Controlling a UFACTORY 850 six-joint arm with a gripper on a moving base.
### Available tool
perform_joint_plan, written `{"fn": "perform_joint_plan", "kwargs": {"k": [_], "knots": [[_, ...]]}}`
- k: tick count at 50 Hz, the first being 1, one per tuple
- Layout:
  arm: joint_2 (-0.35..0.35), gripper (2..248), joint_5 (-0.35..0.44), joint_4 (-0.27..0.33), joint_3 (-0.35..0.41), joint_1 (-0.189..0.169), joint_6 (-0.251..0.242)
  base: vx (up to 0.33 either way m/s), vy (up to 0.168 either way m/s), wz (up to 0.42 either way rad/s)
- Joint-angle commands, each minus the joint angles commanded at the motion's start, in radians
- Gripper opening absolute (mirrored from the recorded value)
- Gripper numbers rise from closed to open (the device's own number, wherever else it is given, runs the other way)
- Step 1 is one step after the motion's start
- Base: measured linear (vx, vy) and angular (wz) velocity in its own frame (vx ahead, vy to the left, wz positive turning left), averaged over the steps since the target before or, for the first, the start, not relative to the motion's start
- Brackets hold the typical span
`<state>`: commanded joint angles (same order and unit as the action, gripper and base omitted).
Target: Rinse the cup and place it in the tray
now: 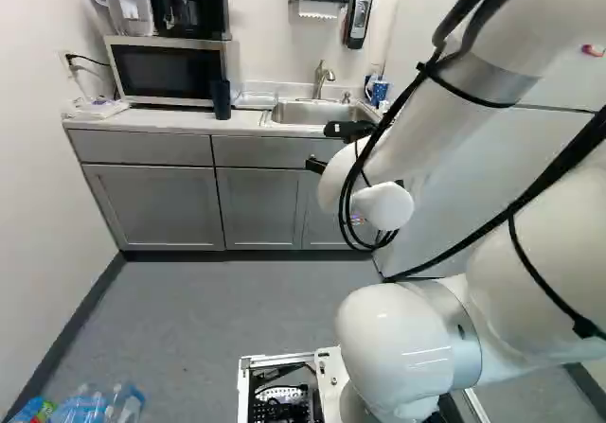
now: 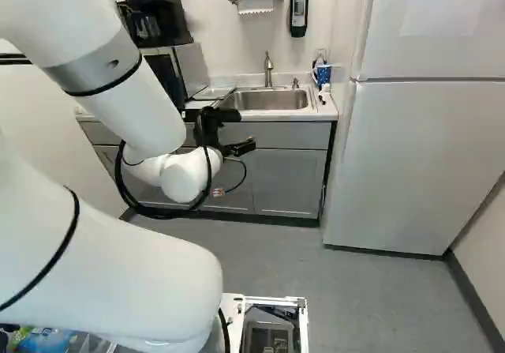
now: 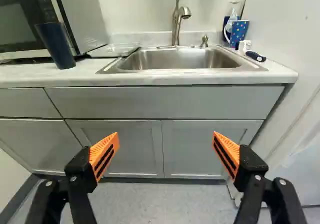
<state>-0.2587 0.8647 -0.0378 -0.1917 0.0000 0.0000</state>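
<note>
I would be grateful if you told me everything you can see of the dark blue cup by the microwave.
The dark blue cup is tall and plain, wider at the rim than at the base, with no handle showing. It looks smooth, but plastic or metal I cannot tell. It stands upright on the counter, before the microwave's sink-side end. Its inside is hidden. The open tool is clear of it.
</note>
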Motion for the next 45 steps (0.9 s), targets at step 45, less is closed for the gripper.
{"fn": "perform_joint_plan", "kwargs": {"k": [45], "knots": [[0.059, 247, -0.085, 0.000, -0.162, 0.000, 0.000, 0.000, 0.000, 0.000]]}}
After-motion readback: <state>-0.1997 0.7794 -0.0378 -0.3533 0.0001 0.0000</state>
